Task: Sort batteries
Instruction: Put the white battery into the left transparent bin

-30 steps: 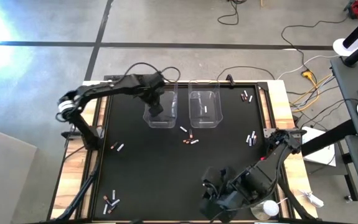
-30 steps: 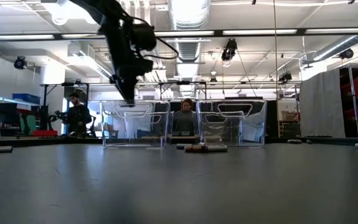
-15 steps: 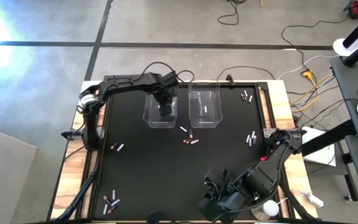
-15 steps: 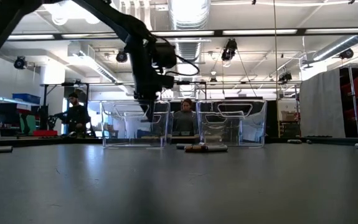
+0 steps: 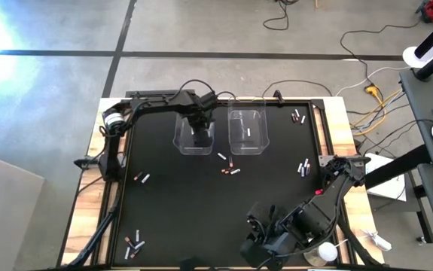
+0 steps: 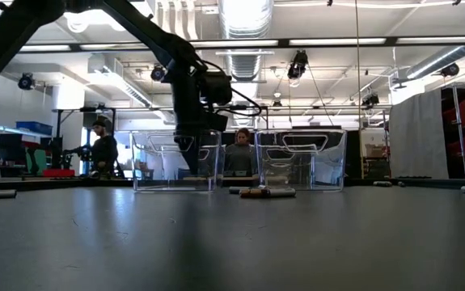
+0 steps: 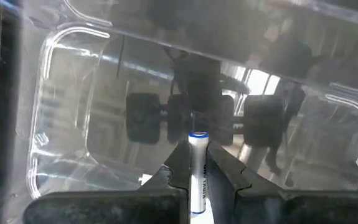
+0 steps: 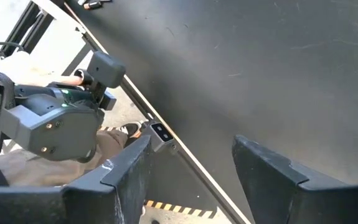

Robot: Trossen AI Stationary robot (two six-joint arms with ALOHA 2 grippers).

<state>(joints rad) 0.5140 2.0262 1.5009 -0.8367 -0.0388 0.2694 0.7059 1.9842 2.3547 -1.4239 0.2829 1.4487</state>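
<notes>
Black counter (image 5: pixel 186 211), left claw (image 7: pixel 196 163) pinching a silvery-white battery (image 7: pixel 196 171) over the left clear bin (image 5: pixel 193 134), right claw (image 8: pixel 191 168) spread, idle at the counter's near edge, other batteries (image 5: pixel 229 170) scattered beyond both claws.

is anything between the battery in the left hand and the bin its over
Nothing visible. The left hand holds a silvery battery over the open left bin, with another battery partly showing in the bin below it.
</notes>
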